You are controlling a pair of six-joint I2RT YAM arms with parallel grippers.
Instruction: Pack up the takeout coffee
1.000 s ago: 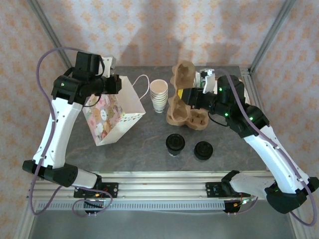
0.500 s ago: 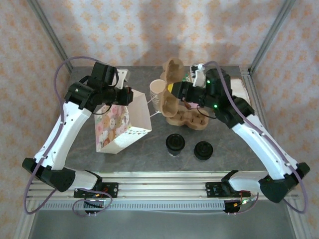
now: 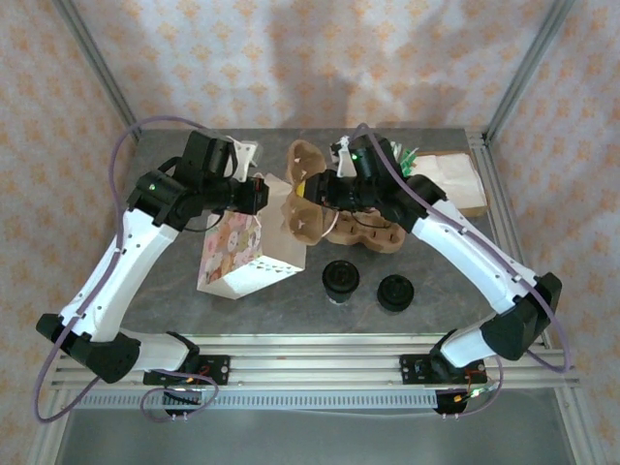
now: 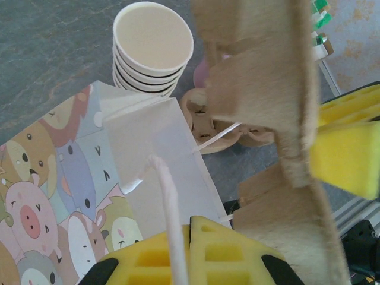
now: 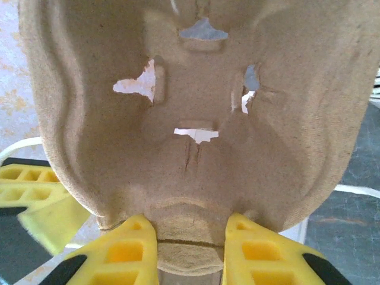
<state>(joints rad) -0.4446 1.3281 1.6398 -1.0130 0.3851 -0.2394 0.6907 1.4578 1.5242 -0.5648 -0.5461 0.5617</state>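
Coffee (image 3: 340,281), with its black lid on, stands on the worktop (image 3: 291,315), low in the middle of the top view. It is not packed yet.

Your left hand (image 3: 254,191) is pressed shut on the bag's string (image 4: 168,202). I think that is to hold the bag (image 3: 232,257) up with its mouth open. Your right hand (image 3: 325,189) pinches a tray (image 3: 302,201) by its edge, just over the bag. It likely goes in first.

Count:
- one coffee
- one bag
- two trays: the tray you hold and a second tray (image 3: 373,232) on the worktop
- one stack of cups (image 4: 153,47)
- one pile of lids (image 3: 395,293)
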